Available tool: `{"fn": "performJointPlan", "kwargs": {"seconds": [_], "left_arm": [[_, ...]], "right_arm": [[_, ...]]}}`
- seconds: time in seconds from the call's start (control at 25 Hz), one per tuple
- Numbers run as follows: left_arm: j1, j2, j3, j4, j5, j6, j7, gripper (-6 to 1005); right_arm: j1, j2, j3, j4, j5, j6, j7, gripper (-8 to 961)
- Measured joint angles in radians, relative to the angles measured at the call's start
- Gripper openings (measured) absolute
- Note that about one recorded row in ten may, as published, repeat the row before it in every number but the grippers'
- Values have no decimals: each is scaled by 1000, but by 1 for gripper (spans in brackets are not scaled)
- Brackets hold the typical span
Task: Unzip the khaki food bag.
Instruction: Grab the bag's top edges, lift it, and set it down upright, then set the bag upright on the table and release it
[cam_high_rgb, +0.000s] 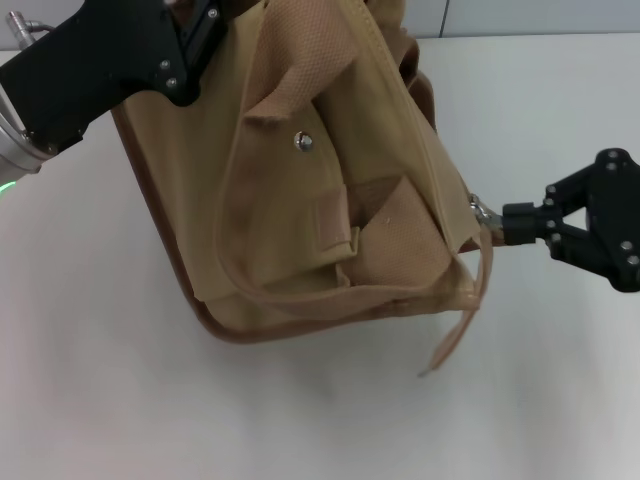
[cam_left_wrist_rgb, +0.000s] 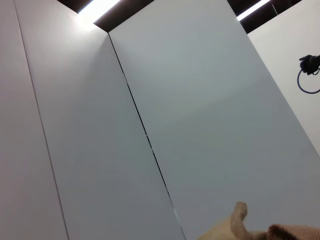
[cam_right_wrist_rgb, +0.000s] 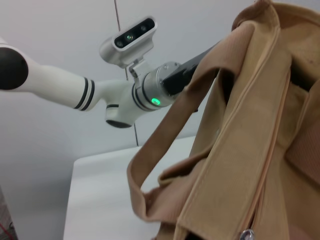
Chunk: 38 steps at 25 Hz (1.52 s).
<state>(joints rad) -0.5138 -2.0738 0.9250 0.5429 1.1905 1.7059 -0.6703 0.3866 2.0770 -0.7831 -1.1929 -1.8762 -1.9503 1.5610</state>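
Note:
The khaki food bag (cam_high_rgb: 330, 200) is tipped up on the white table, its pocket side with the silver snap stud (cam_high_rgb: 304, 141) facing me. My left gripper (cam_high_rgb: 195, 45) is shut on the bag's upper left corner; its fingertips are hidden by the fabric. My right gripper (cam_high_rgb: 508, 222) is at the bag's right end, shut on the metal zipper pull (cam_high_rgb: 481, 211). The right wrist view shows the bag (cam_right_wrist_rgb: 240, 150), its zipper line and a bit of metal (cam_right_wrist_rgb: 246, 234) at the edge. A scrap of the bag (cam_left_wrist_rgb: 280, 232) shows in the left wrist view.
The white table (cam_high_rgb: 100, 380) spreads in front of and to both sides of the bag. A loose thin strap (cam_high_rgb: 460, 335) hangs off the bag's lower right corner. My left arm (cam_right_wrist_rgb: 150, 92) shows behind the bag in the right wrist view. Grey wall panels (cam_left_wrist_rgb: 200, 110) stand behind.

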Motion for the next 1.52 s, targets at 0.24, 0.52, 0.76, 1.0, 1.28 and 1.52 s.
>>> {"fn": "performJointPlan", "kwargs": {"seconds": [0.24,0.52,0.76,1.0,1.28,1.52], "left_arm": [[-2,0,1,-2,-10,-2,0,78],[-3,-1,0,-7,-12,-2,0,79],[-4,-2,9,-8,-27,-2,-1,79],[-29,-5,9,-70,-59,2,6,80],[-37,-5,11,-85,-65,13,7,81],[-31,-5,11,-85,-74,28,4,81]], "right_arm": [[-3,-1,17,-6,-38,-35,1,12],[-6,0,41,-14,-58,-56,0,14],[-3,0,121,-5,-43,-67,16,16],[-25,3,302,30,78,-49,22,17],[-74,-2,375,39,44,53,-100,254],[-49,-18,333,128,-79,105,-172,435]]}}
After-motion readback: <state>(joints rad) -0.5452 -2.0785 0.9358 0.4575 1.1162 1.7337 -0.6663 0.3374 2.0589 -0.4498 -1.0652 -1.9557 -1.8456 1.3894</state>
